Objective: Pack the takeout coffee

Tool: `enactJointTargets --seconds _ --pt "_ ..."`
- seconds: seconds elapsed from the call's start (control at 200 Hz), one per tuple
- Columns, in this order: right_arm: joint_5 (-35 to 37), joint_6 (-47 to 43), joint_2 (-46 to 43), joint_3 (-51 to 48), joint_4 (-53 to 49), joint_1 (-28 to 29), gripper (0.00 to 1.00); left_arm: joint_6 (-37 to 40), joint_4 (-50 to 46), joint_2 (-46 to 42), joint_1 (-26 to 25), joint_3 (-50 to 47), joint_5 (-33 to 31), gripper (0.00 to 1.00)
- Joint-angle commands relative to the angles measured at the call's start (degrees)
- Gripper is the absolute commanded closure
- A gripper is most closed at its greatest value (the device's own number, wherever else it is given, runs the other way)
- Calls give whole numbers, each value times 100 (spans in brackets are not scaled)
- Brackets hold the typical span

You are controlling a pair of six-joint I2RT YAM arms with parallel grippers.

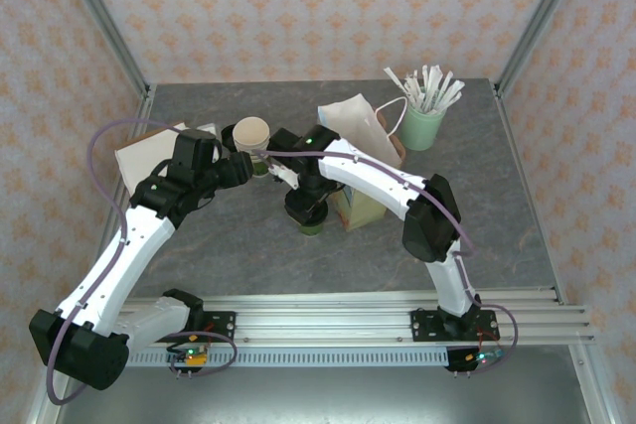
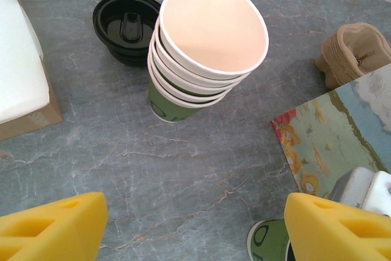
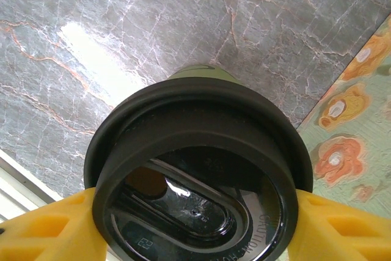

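Note:
The takeout coffee (image 1: 311, 223), a green-bottomed cup under a round black lid (image 3: 201, 151), stands on the grey table near the middle. My right gripper (image 1: 306, 201) reaches over it from the right. Its yellow fingers (image 3: 49, 230) are at both sides of the lid, but it is not yet shut on the cup. In the left wrist view the cup's green lower part (image 2: 269, 241) peeks in at the bottom right. My left gripper (image 1: 234, 168) hovers open just left of the coffee, its yellow fingertips (image 2: 55, 224) wide apart over bare table, facing the lidless cup stack.
A stack of cream cups (image 2: 201, 47) and spare black lids (image 2: 125, 29) stand behind the coffee. A floral-printed paper bag with a white handle lies right of it. A mint cup of sticks (image 1: 422, 126) is back right, a white box (image 1: 149, 151) left.

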Motion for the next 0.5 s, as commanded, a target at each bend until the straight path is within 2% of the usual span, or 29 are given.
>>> enactJointTargets --seconds 0.0,0.27,0.495 --pt "108 12 -39 184 -130 -24 35 -38 -40 -114 50 -27 -114 23" --pt "-134 49 -358 291 -132 -16 37 -98 -41 -76 85 6 -173 23" --pt "-240 99 -698 451 -204 122 37 -202 -25 -77 387 42 62 23"
